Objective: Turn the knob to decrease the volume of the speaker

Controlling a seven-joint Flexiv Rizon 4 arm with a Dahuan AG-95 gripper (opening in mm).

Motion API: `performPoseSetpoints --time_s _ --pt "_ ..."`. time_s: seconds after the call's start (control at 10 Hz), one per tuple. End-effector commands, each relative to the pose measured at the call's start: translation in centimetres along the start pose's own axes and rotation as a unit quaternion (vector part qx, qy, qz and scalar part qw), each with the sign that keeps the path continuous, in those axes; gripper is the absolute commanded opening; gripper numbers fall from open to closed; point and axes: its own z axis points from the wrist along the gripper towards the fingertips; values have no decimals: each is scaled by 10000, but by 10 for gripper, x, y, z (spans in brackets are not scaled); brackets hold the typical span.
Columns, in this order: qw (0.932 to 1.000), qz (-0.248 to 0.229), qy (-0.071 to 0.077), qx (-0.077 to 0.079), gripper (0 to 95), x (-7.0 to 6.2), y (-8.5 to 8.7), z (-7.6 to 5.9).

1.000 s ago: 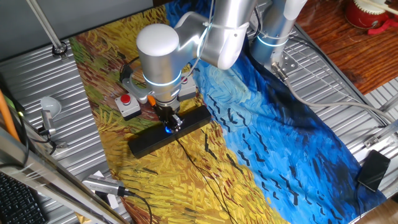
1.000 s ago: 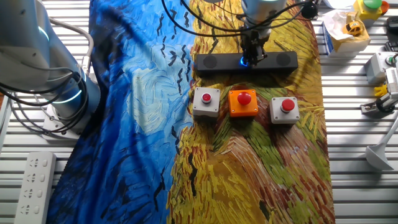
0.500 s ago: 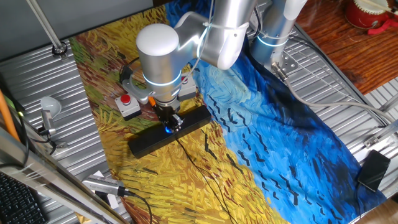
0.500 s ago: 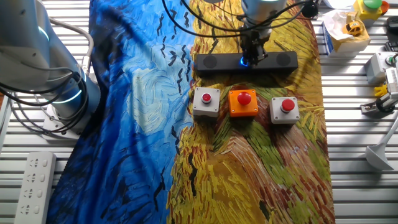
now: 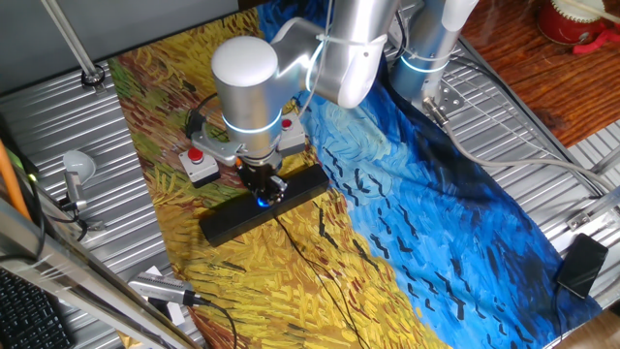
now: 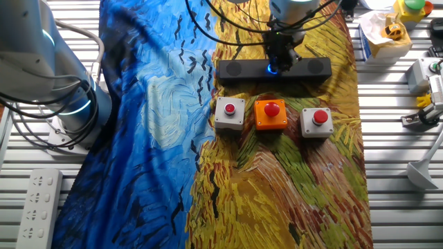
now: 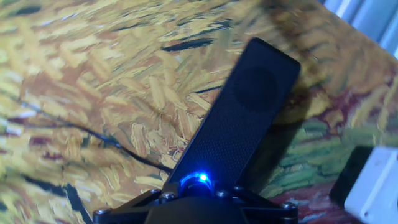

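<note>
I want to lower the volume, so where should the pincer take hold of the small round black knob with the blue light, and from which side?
Grip the rim of the small round black knob, one finger on each side, from straight above. It stands low at the middle of the long black speaker bar, which lies flat on the cloth. The pincer already sits over it.

No text, label, brand, number or sign can be read on anything in these views.
</note>
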Motion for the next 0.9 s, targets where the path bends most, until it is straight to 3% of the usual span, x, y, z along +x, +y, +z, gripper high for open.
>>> performPoseSetpoints --time_s 0.1,0.4,0.7,0.9 --pt "9957 -927 35 37 0 0 0 1" --pt "9875 -1577 24 24 0 0 0 0" --pt "9692 -2463 6 43 0 0 0 0" --pt "9423 -3345 52 104 0 0 0 0"
